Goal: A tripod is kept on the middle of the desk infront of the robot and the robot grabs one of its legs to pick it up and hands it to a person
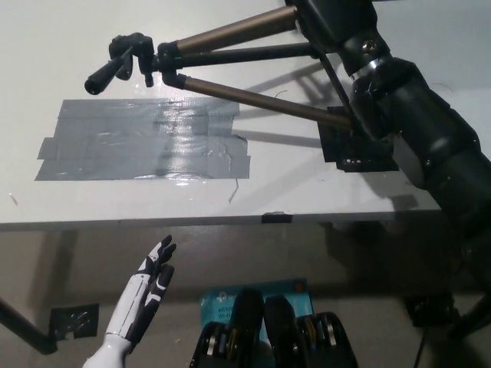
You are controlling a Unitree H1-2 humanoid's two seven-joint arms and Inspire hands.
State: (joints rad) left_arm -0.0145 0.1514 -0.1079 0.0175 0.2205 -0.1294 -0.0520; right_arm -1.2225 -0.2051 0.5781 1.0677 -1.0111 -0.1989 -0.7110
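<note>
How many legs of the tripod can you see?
3. The top leg runs up to the right hand, the middle leg lies just below it, and the bottom leg slants down toward the black patch.
</note>
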